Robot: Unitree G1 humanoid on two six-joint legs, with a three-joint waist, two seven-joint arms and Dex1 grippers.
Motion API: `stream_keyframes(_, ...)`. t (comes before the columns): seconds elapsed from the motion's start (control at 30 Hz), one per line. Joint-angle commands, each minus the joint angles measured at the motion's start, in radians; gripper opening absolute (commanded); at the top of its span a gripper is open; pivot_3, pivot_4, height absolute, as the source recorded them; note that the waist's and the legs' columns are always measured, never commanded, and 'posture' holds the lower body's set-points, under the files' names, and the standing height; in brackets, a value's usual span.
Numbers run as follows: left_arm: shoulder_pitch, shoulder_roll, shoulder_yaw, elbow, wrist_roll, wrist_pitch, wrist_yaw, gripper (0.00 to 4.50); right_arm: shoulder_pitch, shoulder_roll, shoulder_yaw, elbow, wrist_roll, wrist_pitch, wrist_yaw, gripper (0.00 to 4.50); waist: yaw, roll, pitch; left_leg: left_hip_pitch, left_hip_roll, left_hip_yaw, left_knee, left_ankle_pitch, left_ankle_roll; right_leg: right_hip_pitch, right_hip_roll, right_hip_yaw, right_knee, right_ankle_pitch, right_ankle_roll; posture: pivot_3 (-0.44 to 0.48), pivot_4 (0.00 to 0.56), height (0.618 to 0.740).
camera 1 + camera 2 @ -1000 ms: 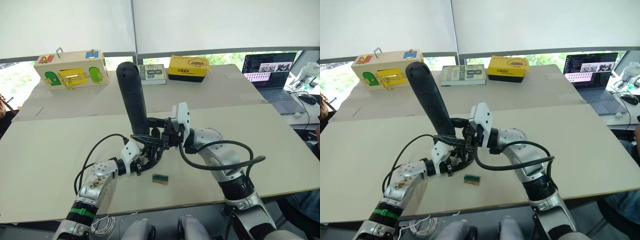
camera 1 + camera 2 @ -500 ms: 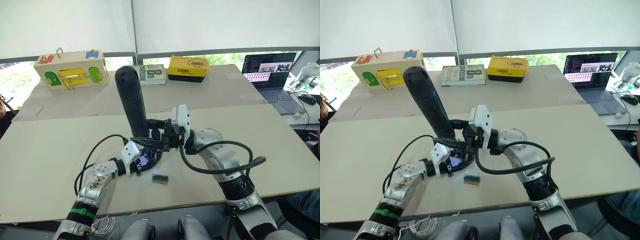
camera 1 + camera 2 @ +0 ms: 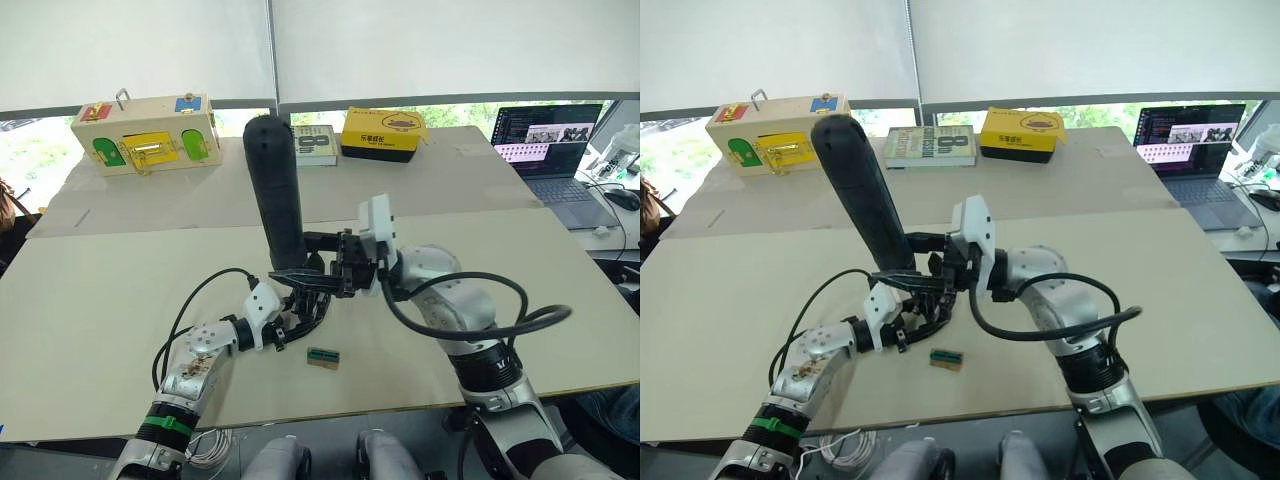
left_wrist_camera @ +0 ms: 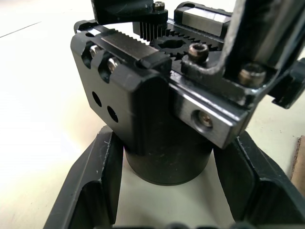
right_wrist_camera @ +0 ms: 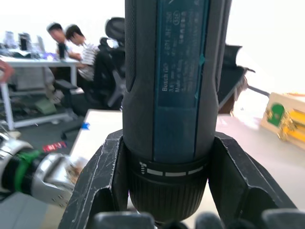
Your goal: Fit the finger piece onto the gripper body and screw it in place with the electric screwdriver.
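Observation:
The electric screwdriver (image 3: 278,195), a thick black cylinder, stands nearly upright over the table's middle with its rounded end up. My right gripper (image 3: 315,255) is shut around its lower part; in the right wrist view the fingers (image 5: 102,181) clamp its collar. Just below it, my left gripper (image 3: 305,310) is shut on the gripper body (image 4: 143,119), a chunky black block with round holes, screws and a toothed ridge on top. The screwdriver's tip points down into that block and is hidden there. I cannot tell the finger piece apart from the body.
A small green-and-tan piece (image 3: 322,356) lies on the table just in front of the grippers. Along the far edge stand a wooden latch box (image 3: 145,132), a book (image 3: 318,143) and a yellow box (image 3: 382,132). A laptop (image 3: 545,140) sits far right.
The camera has shifted a little. A bluish glow seen at the left gripper half a second ago no longer shows. Both grippers keep their holds; the left stays in place, while the right has moved slightly up and to the right.

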Motion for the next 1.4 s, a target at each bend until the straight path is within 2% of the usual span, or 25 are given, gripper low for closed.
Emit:
stream_keyframes(0.03,0.035,-0.001,-0.012,0.043,0.026,0.044,0.025,2.25,-0.03,0.002,-0.044,-0.084,0.067,0.01,0.01,1.92,0.001,0.0,0.0,0.0,0.0,0.0,0.0,0.0,0.0,0.0,0.0,0.0,0.0,0.0,0.0,0.0,0.15,0.74)
stream_keyframes(0.23,0.049,-0.006,0.003,0.01,0.0,0.082,0.042,2.25,-0.012,-0.013,-0.055,-0.114,0.117,0.027,0.049,1.92,0.001,-0.001,0.001,-0.001,0.0,0.0,0.0,0.0,0.0,0.0,0.0,0.0,0.0,0.0,0.0,0.0,0.15,0.74)
stream_keyframes(0.3,0.051,-0.006,0.006,0.002,-0.003,0.088,0.044,3.31,-0.01,-0.02,-0.071,-0.135,0.16,0.04,0.066,1.92,0.0,0.0,0.002,-0.002,0.0,0.0,0.0,0.0,0.0,-0.001,0.0,0.0,0.0,0.0,0.0,0.0,0.15,0.74)
stream_keyframes(0.4,0.059,-0.001,0.018,-0.004,-0.009,0.088,0.044,4.48,-0.012,-0.04,-0.109,-0.187,0.26,0.086,0.088,1.92,0.001,0.0,0.003,-0.003,0.0,0.0,0.0,0.0,0.0,-0.001,0.0,0.0,0.0,0.0,0.0,0.0,0.15,0.74)
stream_keyframes(0.57,0.116,0.043,0.069,-0.061,-0.036,0.075,0.026,4.48,-0.025,-0.124,-0.19,-0.277,0.411,0.203,0.043,1.92,-0.008,0.0,0.004,-0.004,0.001,-0.001,0.0,0.0,0.0,-0.002,-0.001,0.0,-0.001,0.0,0.0,0.0,0.15,0.74)
stream_keyframes(0.67,0.181,0.109,0.128,-0.13,-0.099,0.075,-0.031,4.48,-0.034,-0.25,-0.294,-0.294,0.522,0.315,-0.014,1.92,-0.018,-0.001,0.005,-0.008,0.002,-0.001,0.0,0.0,0.0,-0.006,-0.001,0.004,-0.001,0.0,-0.001,0.0,0.15,0.74)
stream_keyframes(0.77,0.256,0.198,0.213,-0.184,-0.19,0.077,-0.12,4.48,-0.012,-0.46,-0.404,-0.246,0.595,0.457,-0.017,1.92,-0.02,-0.001,0.007,-0.013,0.002,0.0,-0.002,0.0,0.0,-0.012,-0.001,0.004,-0.001,0.0,-0.004,0.0,0.15,0.74)
stream_keyframes(0.8,0.274,0.222,0.23,-0.195,-0.217,0.074,-0.158,4.48,-0.001,-0.526,-0.425,-0.221,0.608,0.509,-0.02,1.92,-0.019,-0.001,0.007,-0.016,0.002,0.0,-0.002,0.0,0.0,-0.016,-0.001,0.005,-0.001,0.004,-0.01,0.0,0.15,0.74)
stream_keyframes(0.87,0.329,0.293,0.309,-0.237,-0.314,0.067,-0.274,4.48,0.052,-0.704,-0.448,-0.138,0.531,0.575,0.034,1.92,-0.015,-0.001,0.009,-0.018,0.002,0.0,-0.003,0.001,0.002,-0.019,-0.002,0.004,0.0,0.003,-0.013,0.0,0.15,0.74)
stream_keyframes(0.97,0.373,0.363,0.413,-0.275,-0.393,0.017,-0.39,4.48,0.114,-0.919,-0.383,-0.001,0.376,0.639,0.054,1.92,-0.005,0.0,0.018,-0.022,0.002,0.001,-0.003,0.001,0.003,-0.021,-0.004,0.002,-0.002,0.002,-0.015,0.0,0.15,0.74)
stream_keyframes(1.07,0.384,0.39,0.468,-0.289,-0.442,0.043,-0.42,4.48,0.127,-1.018,-0.266,0.099,0.247,0.668,0.082,1.92,0.004,0.002,0.021,-0.025,0.002,0.002,-0.003,0.0,0.002,-0.022,-0.008,-0.002,-0.004,0.002,-0.015,0.0,0.15,0.74)
stream_keyframes(1.17,0.396,0.416,0.493,-0.281,-0.45,0.06,-0.452,4.48,0.094,-1.044,-0.088,0.203,0.089,0.732,0.068,1.92,0.003,0.003,0.022,-0.026,0.003,0.002,-0.003,0.0,0.003,-0.022,-0.009,-0.005,-0.005,0.002,-0.014,0.0,0.15,0.74)
stream_keyframes(1.23,0.392,0.42,0.495,-0.272,-0.449,0.062,-0.456,4.48,0.07,-1.026,0.007,0.279,-0.024,0.683,0.086,1.92,0.002,0.004,0.023,-0.028,0.003,0.002,-0.003,0.0,0.003,-0.023,-0.009,-0.006,-0.006,0.002,-0.014,0.0,0.15,0.74)
stream_keyframes(1.4,0.373,0.411,0.492,-0.258,-0.423,0.038,-0.449,4.48,-0.008,-0.959,0.124,0.422,-0.179,0.632,0.133,1.92,-0.002,0.006,0.026,-0.032,0.002,0.004,-0.003,0.002,0.006,-0.027,-0.008,-0.009,-0.006,0.003,-0.014,0.0,0.15,0.74)
